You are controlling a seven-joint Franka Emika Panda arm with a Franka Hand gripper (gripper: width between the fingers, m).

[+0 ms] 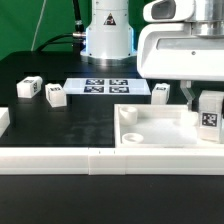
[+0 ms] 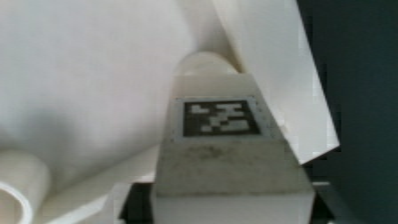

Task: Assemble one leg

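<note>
My gripper [image 1: 206, 104] is shut on a leg [image 1: 210, 116], a small white block with a black-and-white tag. It holds the leg upright over the corner of the large white tray-like panel [image 1: 150, 132] at the exterior view's right. In the wrist view the held leg [image 2: 222, 125] fills the middle between the dark fingers [image 2: 141, 198], with the panel [image 2: 89, 90] beneath it and one round hole [image 2: 15, 188] at the edge. Three more legs lie on the black table: two at the exterior view's left [image 1: 27, 88] [image 1: 55, 96] and one behind the panel [image 1: 160, 92].
The marker board [image 1: 108, 86] lies flat in front of the robot base [image 1: 107, 35]. A long white rail [image 1: 90, 160] runs along the table's front edge. A white block [image 1: 3, 120] sits at the far left.
</note>
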